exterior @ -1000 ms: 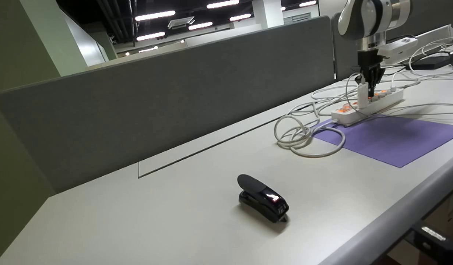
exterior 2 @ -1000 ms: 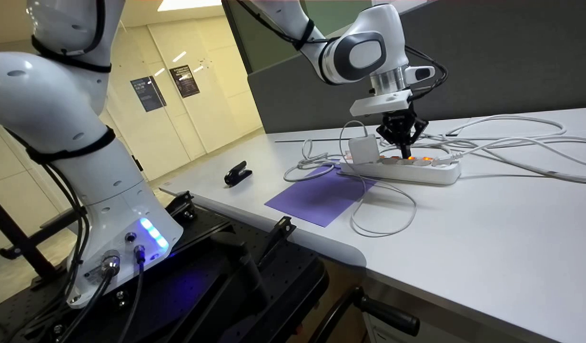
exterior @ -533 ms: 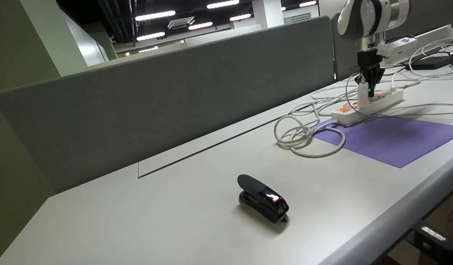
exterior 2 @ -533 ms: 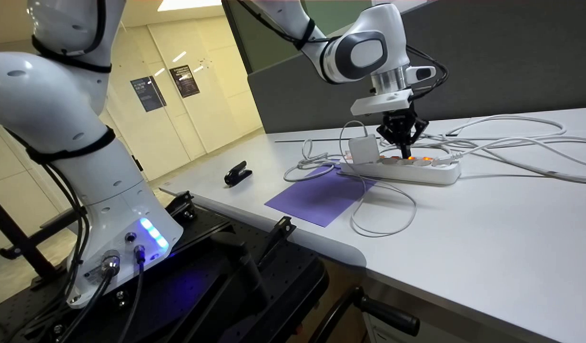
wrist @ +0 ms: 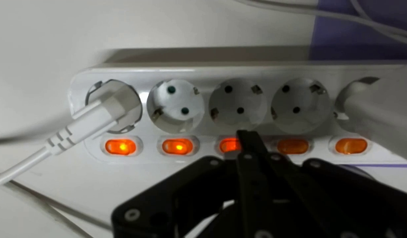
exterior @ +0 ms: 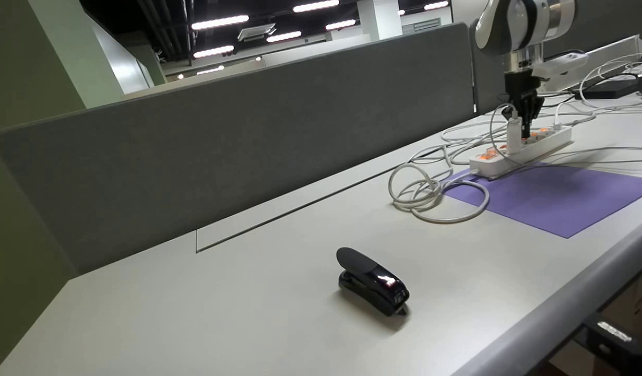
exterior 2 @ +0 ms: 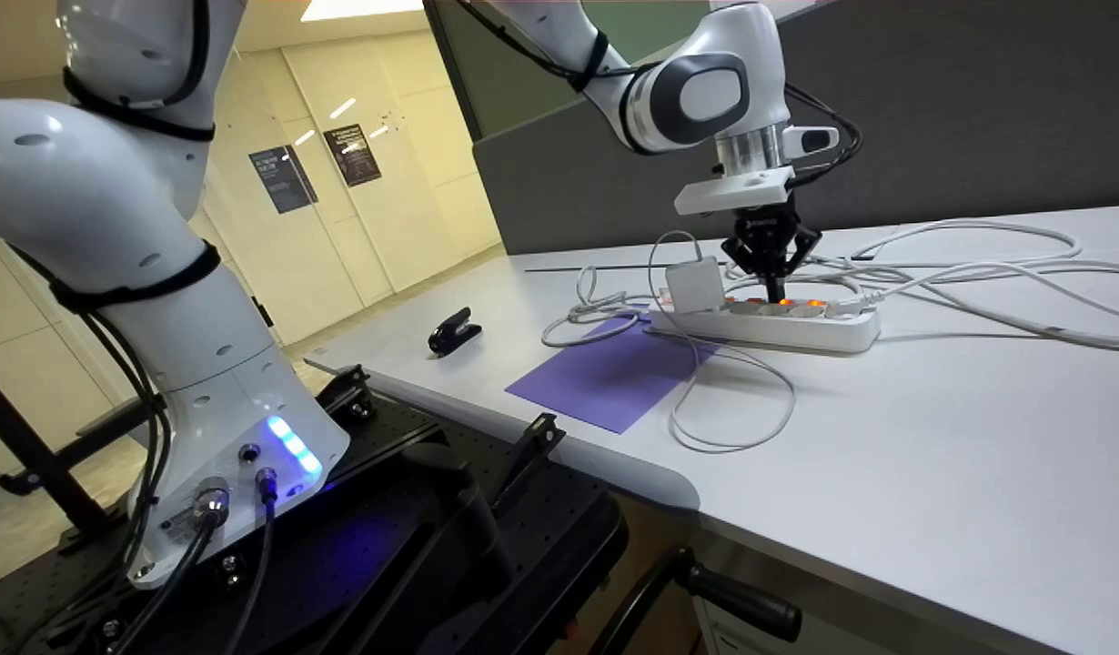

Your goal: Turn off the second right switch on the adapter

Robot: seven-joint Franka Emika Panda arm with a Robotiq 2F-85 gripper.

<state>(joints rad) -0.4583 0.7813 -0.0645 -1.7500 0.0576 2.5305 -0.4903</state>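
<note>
The adapter, a long white power strip, lies on the table in both exterior views (exterior: 543, 150) (exterior 2: 796, 334) and fills the wrist view (wrist: 206, 74). It has a row of orange switches. In the wrist view the left switch (wrist: 120, 146), its neighbour (wrist: 177, 146) and the middle switch (wrist: 229, 144) glow. The second switch from the right (wrist: 293, 146) and the rightmost switch (wrist: 351, 145) look unlit. My gripper (wrist: 248, 135) is shut and empty, pointing down, its tips covering the right part of the middle switch. In both exterior views the gripper (exterior: 526, 133) (exterior 2: 776, 296) reaches the strip's top; contact is unclear.
A white charger (exterior 2: 696, 287) stands in the strip at one end, and a white plug (wrist: 101, 109) at the other. Pale cables (exterior: 430, 193) loop around. A purple sheet (exterior: 561, 193) and a black stapler-like gadget (exterior: 373, 282) lie on the table. A grey partition stands behind.
The arm's wrist has shifted and tilted slightly, a little right and up in an exterior view. The fingertips stay at nearly the same place on the strip. The lights look the same.
</note>
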